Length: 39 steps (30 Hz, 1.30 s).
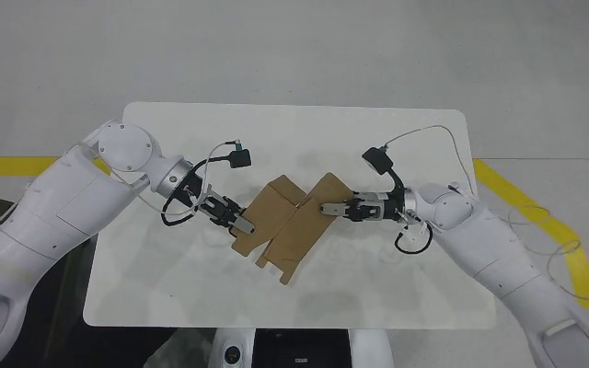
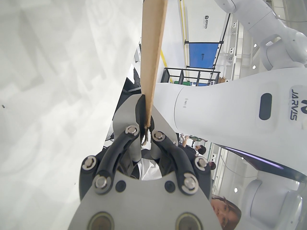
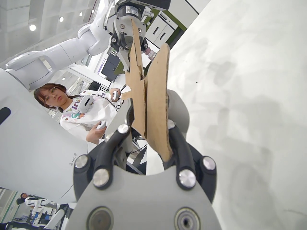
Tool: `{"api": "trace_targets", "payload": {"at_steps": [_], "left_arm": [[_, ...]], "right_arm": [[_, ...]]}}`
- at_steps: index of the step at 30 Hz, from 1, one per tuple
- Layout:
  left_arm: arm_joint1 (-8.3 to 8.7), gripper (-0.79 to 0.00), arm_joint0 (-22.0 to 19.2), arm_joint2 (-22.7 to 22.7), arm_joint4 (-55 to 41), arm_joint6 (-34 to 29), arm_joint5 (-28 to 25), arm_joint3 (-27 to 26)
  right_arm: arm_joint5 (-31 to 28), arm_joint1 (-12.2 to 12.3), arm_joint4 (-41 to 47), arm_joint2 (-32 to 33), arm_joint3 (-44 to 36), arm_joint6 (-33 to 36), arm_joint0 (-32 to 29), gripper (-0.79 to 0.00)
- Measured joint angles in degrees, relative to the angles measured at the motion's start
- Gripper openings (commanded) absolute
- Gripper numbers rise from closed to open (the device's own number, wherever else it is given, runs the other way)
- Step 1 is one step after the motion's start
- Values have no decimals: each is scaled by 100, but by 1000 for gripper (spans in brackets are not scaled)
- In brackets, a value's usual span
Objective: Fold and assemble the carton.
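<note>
A flat brown cardboard carton [image 1: 293, 221], with its flaps spread, hangs between both grippers over the middle of the white table [image 1: 386, 285]. My left gripper [image 1: 241, 223] is shut on the carton's left corner; in the left wrist view the thin board [image 2: 153, 48] runs edge-on out of the pinched gripper [image 2: 146, 114]. My right gripper [image 1: 328, 208] is closing on the carton's right panel. The right wrist view shows the doubled board [image 3: 153, 101] between its fingers, in the right gripper [image 3: 150, 116], and the left gripper [image 3: 127, 48] at the far end.
The table is bare around the carton, with free room on all sides. Yellow floor tape [image 1: 23, 166] runs past the table's left and right edges. A person holding controllers [image 3: 79, 111] stands beyond the table.
</note>
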Motion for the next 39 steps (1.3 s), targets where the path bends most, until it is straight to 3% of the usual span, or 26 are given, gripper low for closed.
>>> {"api": "trace_targets", "payload": {"at_steps": [3, 4, 6, 7, 8, 12, 19, 28, 39], "left_arm": [[7, -785, -30, 49, 46, 56, -57, 15], [12, -730, -43, 68, 59, 78, -79, 24], [19, -348, -65, 96, 69, 104, -104, 35], [26, -37, -83, 112, 75, 119, -119, 40], [31, 0, -98, 122, 82, 133, -133, 46], [61, 0, -141, 114, 10, 267, -269, 189], [95, 0, -38, -49, -169, 960, -963, 513], [80, 0, 332, -335, -677, 1596, -1595, 752], [5, 0, 662, -631, -1143, 1448, -1446, 624]], "right_arm": [[-55, 34, 104, -169, 21, -56, 67, -785], [-81, 46, 146, -235, 34, -81, 95, -785], [-127, 64, 194, -326, 64, -126, 140, -785], [-171, 75, 235, -379, 85, -170, 164, -785], [-211, 82, 269, -414, 104, -210, 179, -785], [-431, 98, 372, -511, 247, -432, 248, -785], [-490, 8, 616, -258, 402, -583, 225, -785], [-490, -223, -241, 86, 434, -1492, 13, -785], [-138, -437, -1516, 334, 640, -2706, -128, -785]]}}
